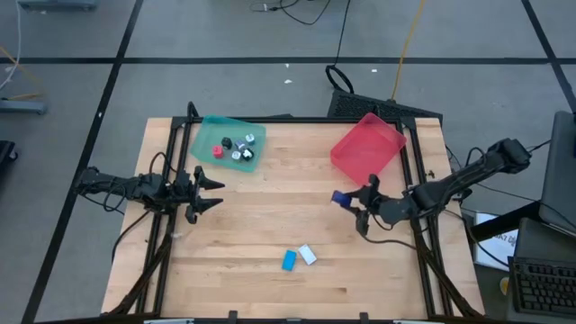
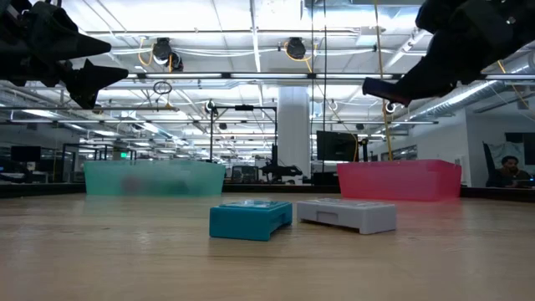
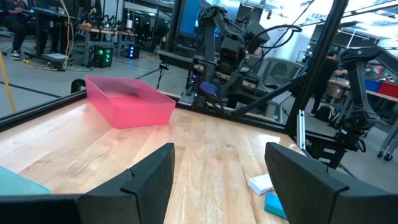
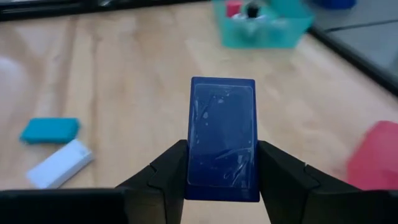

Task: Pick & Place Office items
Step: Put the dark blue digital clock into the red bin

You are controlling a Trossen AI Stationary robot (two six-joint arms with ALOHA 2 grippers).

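Observation:
My right gripper (image 1: 356, 203) is shut on a dark blue block (image 4: 222, 138), held in the air at the table's right, just in front of the red tray (image 1: 367, 146); the block also shows in the high view (image 1: 340, 197). A bright blue block (image 1: 289, 260) and a white block (image 1: 308, 255) lie flat on the table near its front edge. The teal tray (image 1: 228, 142) at the far left holds several small pieces, red, black and white. My left gripper (image 1: 216, 191) is open and empty at the table's left, just in front of the teal tray. My right gripper pinches the dark blue block by its two long sides (image 4: 193, 163), near the end toward the wrist, between the two fingers (image 4: 168, 169). The block sticks out forward beyond the fingertips, its broad face up, lifted clear of the table.
Bare wood lies between the two trays and in the table's middle. Black frame rails run along the table's left and right sides (image 1: 416, 180). Cables and a keyboard lie beyond the table's right edge.

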